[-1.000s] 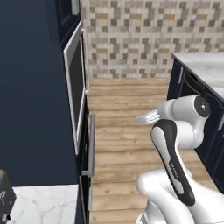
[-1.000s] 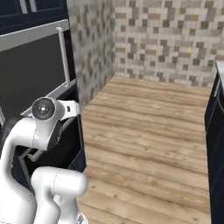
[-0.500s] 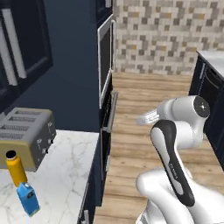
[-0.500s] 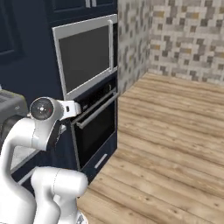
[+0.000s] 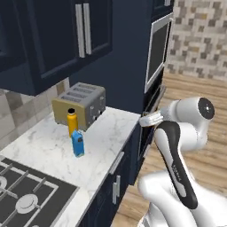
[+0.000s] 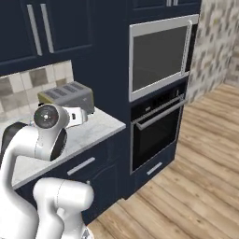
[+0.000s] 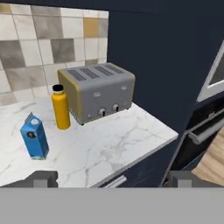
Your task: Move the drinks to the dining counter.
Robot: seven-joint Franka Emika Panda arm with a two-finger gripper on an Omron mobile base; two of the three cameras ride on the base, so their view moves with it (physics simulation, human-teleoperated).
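Observation:
On the marble counter (image 5: 104,142) stands a yellow-orange bottle (image 5: 72,123) with a black cap, just in front of the toaster. A blue gable-top carton (image 5: 78,144) stands close beside it, nearer the stove. In the hand view the bottle (image 7: 60,107) is at left centre and the carton (image 7: 34,136) lower left. My gripper (image 5: 147,119) hangs in the air off the counter's end, well apart from both drinks. It is open, its fingertips (image 7: 44,179) wide apart with nothing between them. The cola bottle and the dining counter are out of view.
A boxy steel toaster (image 7: 98,90) sits against the tiled wall. A gas stove (image 5: 24,199) lies at the counter's near end. Navy upper cabinets (image 5: 53,35) hang overhead. A built-in wall oven (image 6: 161,58) stands right of the counter, with wooden floor (image 6: 200,182) beyond.
The whole picture has swung as the base turned: the oven slid rightward, and the counter with toaster, bottle, carton and stove came into view. The arm keeps its pose.

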